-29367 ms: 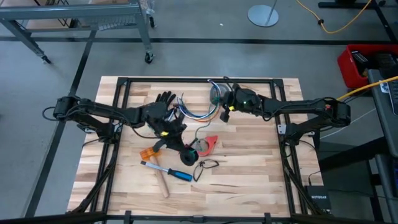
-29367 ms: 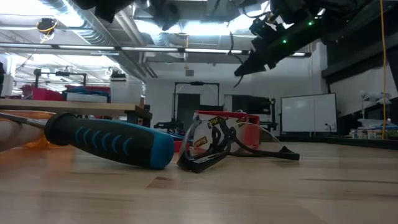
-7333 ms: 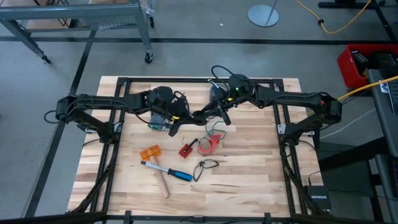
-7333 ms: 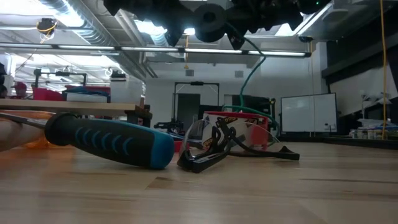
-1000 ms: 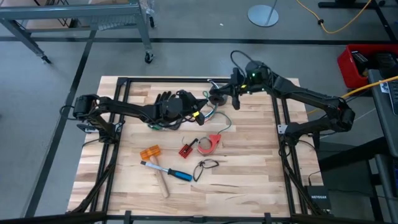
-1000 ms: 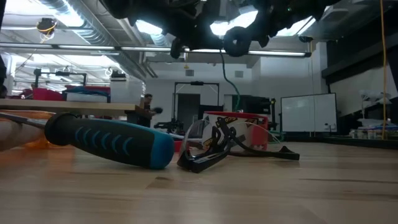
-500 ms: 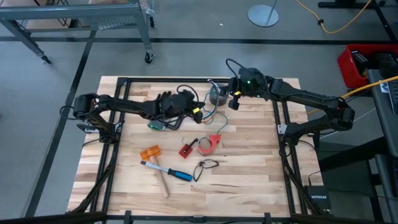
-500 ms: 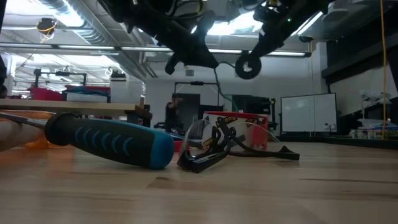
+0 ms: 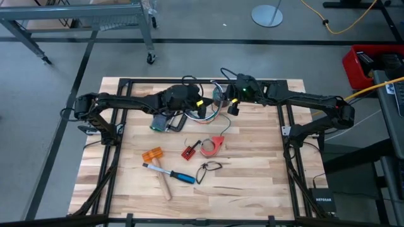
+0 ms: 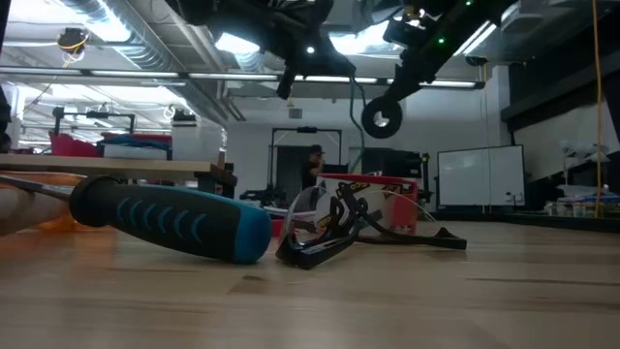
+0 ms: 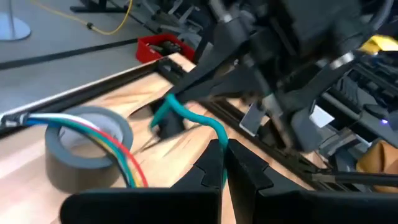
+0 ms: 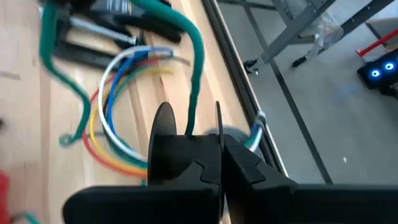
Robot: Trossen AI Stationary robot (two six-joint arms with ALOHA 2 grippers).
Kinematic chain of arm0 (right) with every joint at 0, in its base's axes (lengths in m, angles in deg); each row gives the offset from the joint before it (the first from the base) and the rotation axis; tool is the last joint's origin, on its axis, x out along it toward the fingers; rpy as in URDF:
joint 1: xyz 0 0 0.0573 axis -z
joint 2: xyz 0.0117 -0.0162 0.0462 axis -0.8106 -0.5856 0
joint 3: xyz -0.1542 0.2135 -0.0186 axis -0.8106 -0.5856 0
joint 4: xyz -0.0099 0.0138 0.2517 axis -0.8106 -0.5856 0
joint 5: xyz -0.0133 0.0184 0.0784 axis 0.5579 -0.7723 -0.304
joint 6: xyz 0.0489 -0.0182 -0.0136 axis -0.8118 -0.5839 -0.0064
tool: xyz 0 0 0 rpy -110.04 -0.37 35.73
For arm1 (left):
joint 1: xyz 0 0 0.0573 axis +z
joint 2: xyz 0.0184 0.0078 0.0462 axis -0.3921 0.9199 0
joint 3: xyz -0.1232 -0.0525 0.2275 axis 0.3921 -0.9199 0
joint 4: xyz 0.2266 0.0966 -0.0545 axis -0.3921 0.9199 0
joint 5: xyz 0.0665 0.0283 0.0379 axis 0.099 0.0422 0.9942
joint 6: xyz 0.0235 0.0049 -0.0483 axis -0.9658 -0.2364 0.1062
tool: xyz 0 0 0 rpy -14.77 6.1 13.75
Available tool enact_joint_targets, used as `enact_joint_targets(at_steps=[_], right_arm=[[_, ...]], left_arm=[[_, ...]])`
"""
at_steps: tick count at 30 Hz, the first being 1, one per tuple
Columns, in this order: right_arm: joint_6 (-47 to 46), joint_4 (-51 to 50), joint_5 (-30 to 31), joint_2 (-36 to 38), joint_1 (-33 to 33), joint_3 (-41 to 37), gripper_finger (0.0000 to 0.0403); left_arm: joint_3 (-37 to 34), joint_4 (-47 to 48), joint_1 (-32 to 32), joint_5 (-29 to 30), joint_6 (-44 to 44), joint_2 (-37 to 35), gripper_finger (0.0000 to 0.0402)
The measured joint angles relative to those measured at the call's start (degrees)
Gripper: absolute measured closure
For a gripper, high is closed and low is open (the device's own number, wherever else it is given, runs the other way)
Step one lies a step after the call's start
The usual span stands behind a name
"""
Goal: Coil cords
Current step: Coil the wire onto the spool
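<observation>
Though not yet wound into any ring, lying spread and slack on the wooden tabletop (image 9: 252,183) near its far edge: loose bundle of thin multicoloured cords (image 9: 211,112) in blue, white, yellow and red, draped partly over a squat grey tape roll (image 11: 74,163). Caught above that bundle between both arms, a thick green rubbery cord (image 12: 198,59), arching in a slack curve.

Left end effector (image 11: 222,163) clamped tight on the green cord, hovering just beside the grey roll. Right end effector (image 12: 189,127) closed on the same cord a little farther along, over the far edge of the tabletop, facing the left one at close range.

Judged step: mid-forming of a loop, with the cord gathered up but no finished coil visible. Probably early to middling in the task, since the thin wires sprawl in open arcs.

For the next move, likely: keep one grip as an anchor, swing the other round to lay the free length into a turn, then bring the ends together. Needs gentle tension only, to avoid dragging the thin wires or the roll along. Worth watching clearance too, given how near the two wrists sit.
</observation>
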Motion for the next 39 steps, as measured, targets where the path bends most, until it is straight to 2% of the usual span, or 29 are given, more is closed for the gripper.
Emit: enact_joint_targets(at_steps=[12,26,34,39], right_arm=[[-11.0,15.3,-8.1,-2.9,-0.1,0.0,0.0401],[-20.8,28.4,-11.0,-5.2,-0.1,0.0,0.0401],[-25.0,34.7,-13.0,-6.9,-0.1,0.0,0.0401],[-25.2,36.6,-13.1,-6.6,-0.1,0.2,0.0401]], left_arm=[[0.7,0.1,-1.6,0.1,-1.0,0.0,0.0401],[0.7,-0.1,-2.2,1.2,-1.8,0.0,0.0401],[0.7,1.1,-3.9,6.8,-5.2,0.0,0.0401],[0.7,3.5,-5.8,16.9,-11.9,0.0,0.0401]])
